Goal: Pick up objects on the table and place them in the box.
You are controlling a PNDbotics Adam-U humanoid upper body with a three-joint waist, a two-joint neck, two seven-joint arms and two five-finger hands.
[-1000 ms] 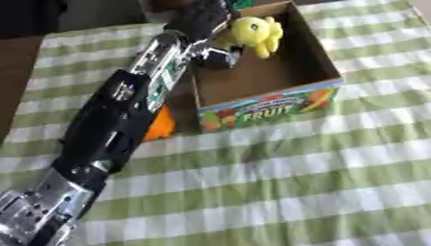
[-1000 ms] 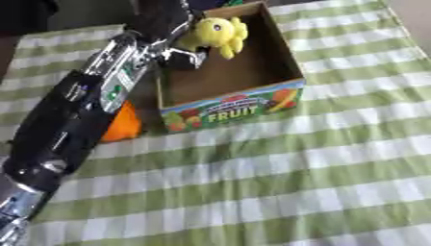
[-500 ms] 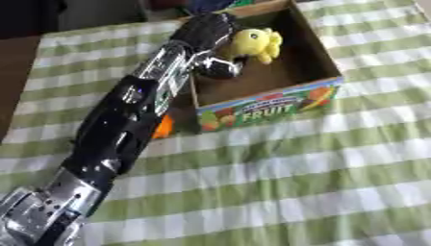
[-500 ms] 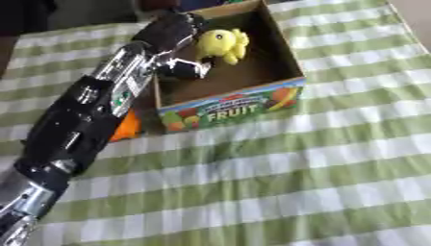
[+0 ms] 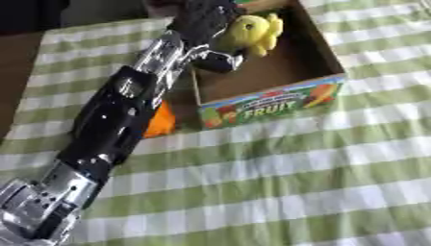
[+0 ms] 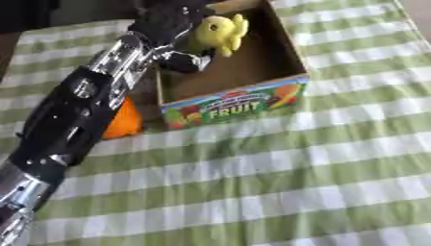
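An open cardboard box (image 5: 271, 106) with a "FRUIT" label on its front wall stands at the upper middle of the table. My left arm reaches up from the lower left to the box's left rim. At its end my left hand (image 5: 205, 21) has its fingers curled on a yellow plush toy (image 5: 251, 32), which hangs over the inside of the box near its far left corner. An orange round thing (image 6: 124, 122) lies on the cloth just left of the box, half hidden under my forearm. My right hand shows in neither view.
A green and white checked cloth (image 5: 295, 182) covers the table. The table's left edge and dark floor (image 5: 17, 72) show at the upper left. The box floor beside the toy is bare brown card.
The hand and toy dipped slightly toward the box floor half a second ago and now sit a little higher again. The box and the orange thing have stayed in place.
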